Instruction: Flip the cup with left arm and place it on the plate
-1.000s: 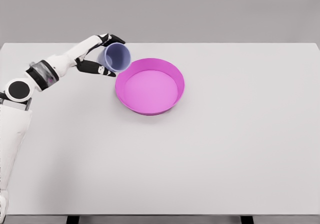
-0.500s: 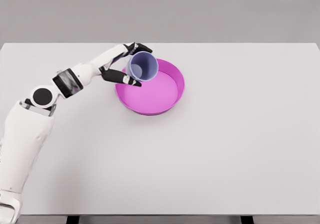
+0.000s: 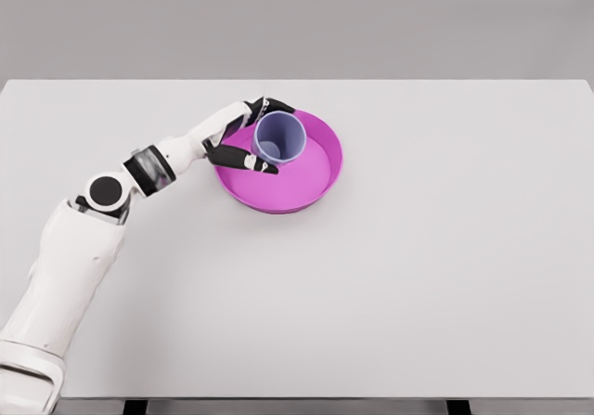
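Lavender plastic cup (image 3: 280,139) stands mouth-up inside the round magenta plate (image 3: 320,178), grasped by the left robot hand (image 3: 251,136). Placement step; next, fingers should release and withdraw without tipping it.

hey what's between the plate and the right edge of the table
Nothing. In the head view, the white table is bare from the pink plate to its right edge; the cup sits inside the plate.

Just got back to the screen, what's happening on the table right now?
The left hand is wrapped around the lavender cup, holding it over the far part of the magenta plate. The cup's mouth faces up. Whether its base already touches the plate can't be told from this view. The fingers are closed on it, so it hasn't been released yet. The right arm is out of view.
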`<state>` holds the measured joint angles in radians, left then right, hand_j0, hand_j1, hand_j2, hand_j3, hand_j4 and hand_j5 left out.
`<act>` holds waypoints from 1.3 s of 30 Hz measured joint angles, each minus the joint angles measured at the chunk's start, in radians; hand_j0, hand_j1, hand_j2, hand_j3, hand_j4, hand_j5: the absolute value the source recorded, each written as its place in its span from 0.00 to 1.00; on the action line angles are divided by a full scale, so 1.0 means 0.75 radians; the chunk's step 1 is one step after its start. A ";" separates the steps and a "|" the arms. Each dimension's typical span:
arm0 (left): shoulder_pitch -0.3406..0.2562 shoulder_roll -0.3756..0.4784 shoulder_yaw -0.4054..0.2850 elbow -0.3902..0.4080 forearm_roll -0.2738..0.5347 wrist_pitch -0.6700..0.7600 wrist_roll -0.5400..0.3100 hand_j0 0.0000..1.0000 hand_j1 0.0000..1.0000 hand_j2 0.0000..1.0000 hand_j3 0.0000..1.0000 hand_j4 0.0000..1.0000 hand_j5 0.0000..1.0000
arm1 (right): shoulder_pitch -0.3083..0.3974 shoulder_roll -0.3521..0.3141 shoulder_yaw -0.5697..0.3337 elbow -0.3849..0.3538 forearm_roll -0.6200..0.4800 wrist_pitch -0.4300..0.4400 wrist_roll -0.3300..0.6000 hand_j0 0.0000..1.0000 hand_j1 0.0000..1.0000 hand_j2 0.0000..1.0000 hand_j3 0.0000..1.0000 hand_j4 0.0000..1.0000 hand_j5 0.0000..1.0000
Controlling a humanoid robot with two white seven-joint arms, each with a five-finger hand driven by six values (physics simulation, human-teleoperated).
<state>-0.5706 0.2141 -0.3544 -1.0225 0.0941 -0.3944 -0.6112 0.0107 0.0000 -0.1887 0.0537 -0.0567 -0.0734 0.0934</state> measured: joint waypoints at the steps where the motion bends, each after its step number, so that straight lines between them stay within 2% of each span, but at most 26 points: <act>1: 0.002 -0.002 0.000 0.006 0.003 0.000 0.000 0.71 0.71 0.71 0.71 0.71 0.71 | -0.002 0.000 0.000 0.000 0.000 0.000 0.000 1.00 1.00 1.00 1.00 1.00 1.00; 8: 0.008 -0.019 0.000 0.020 0.045 -0.001 0.000 0.74 0.74 0.74 0.74 0.74 0.74 | -0.002 0.000 0.000 0.000 0.000 0.000 0.000 1.00 1.00 1.00 1.00 1.00 1.00; 9: 0.008 -0.021 0.000 0.021 0.046 0.000 0.000 0.88 0.88 0.88 0.88 0.88 0.88 | -0.002 0.000 0.000 0.000 0.000 0.000 0.000 1.00 1.00 1.00 1.00 1.00 1.00; 10: 0.008 -0.022 0.000 0.025 0.047 0.001 0.000 0.91 0.91 0.91 0.91 0.91 0.91 | -0.002 0.000 0.000 0.000 0.000 0.000 0.000 1.00 1.00 1.00 1.00 1.00 1.00; 11: 0.010 -0.023 0.001 0.030 0.046 0.001 0.000 0.99 0.99 0.99 0.99 0.99 0.99 | -0.002 0.000 0.000 0.000 0.000 0.000 0.000 1.00 1.00 1.00 1.00 1.00 1.00; 39: -0.016 0.000 0.012 0.035 0.040 0.003 0.000 1.00 1.00 1.00 1.00 1.00 1.00 | -0.002 0.000 0.000 0.000 0.000 0.000 0.000 1.00 1.00 1.00 1.00 1.00 1.00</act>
<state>-0.5829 0.2138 -0.3457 -0.9960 0.1239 -0.3924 -0.6111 0.0092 0.0000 -0.1887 0.0536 -0.0567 -0.0731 0.0934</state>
